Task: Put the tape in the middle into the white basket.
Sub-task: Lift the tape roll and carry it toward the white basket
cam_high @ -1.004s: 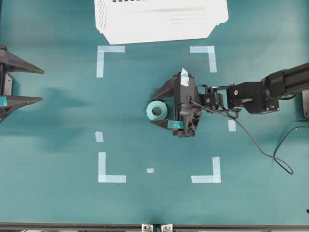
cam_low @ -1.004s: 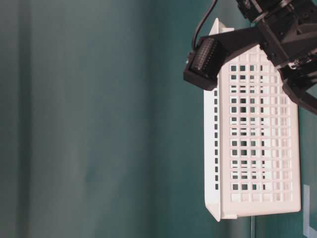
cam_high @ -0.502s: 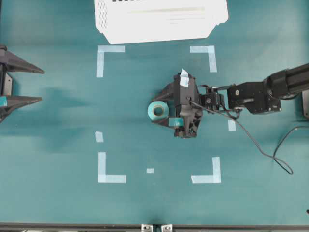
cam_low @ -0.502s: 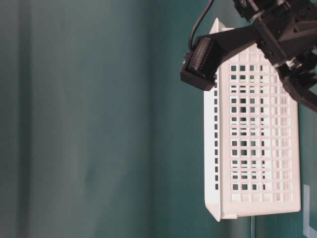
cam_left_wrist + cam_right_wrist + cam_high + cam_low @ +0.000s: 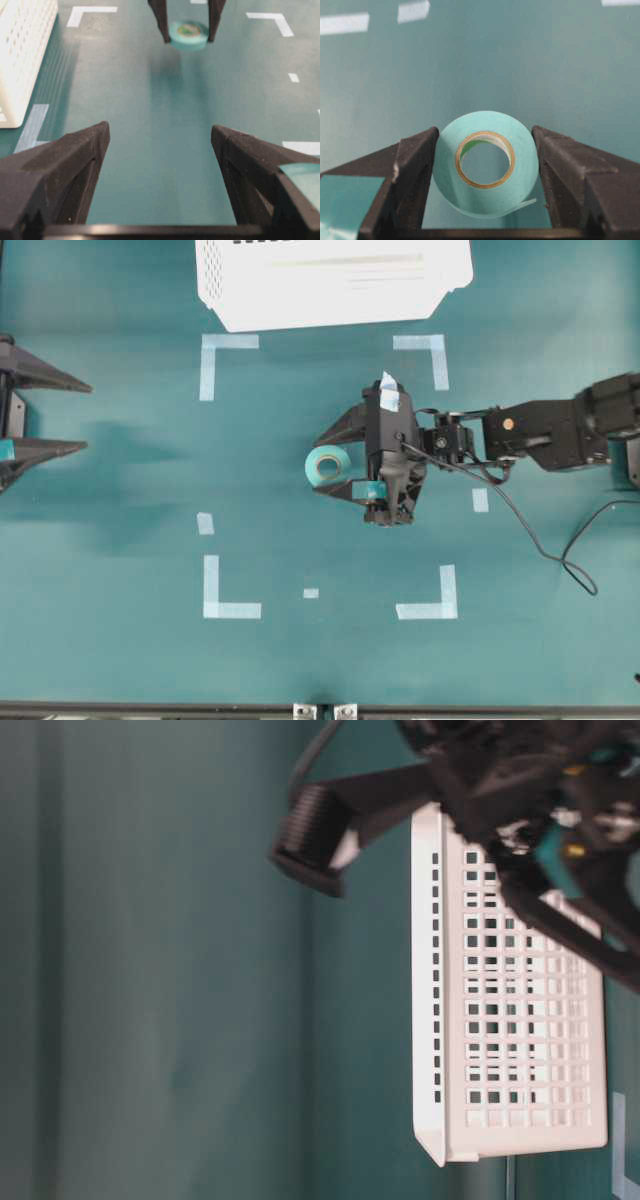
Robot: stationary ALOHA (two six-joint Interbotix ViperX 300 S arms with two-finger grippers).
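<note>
four cameras on my workspace: one overhead, one low and turned sideways, one on each of my wrists.

the overhead view looks straight down on the whole surface (image 5: 120, 660), well back. the table-level view sits low and close to the white basket (image 5: 520, 1020), rotated so the basket stands on end. my left wrist camera looks level across the surface between my left pincer (image 5: 160, 145) toward the tape (image 5: 188, 34), far off. my right wrist camera looks past my right pincer (image 5: 485, 160) at that same tape (image 5: 485, 162), very near; overhead shares it (image 5: 326, 463) too.

Tape (image 5: 326, 464) between right claw (image 5: 334, 462) fingers, basket (image 5: 330, 280) well beyond
</note>
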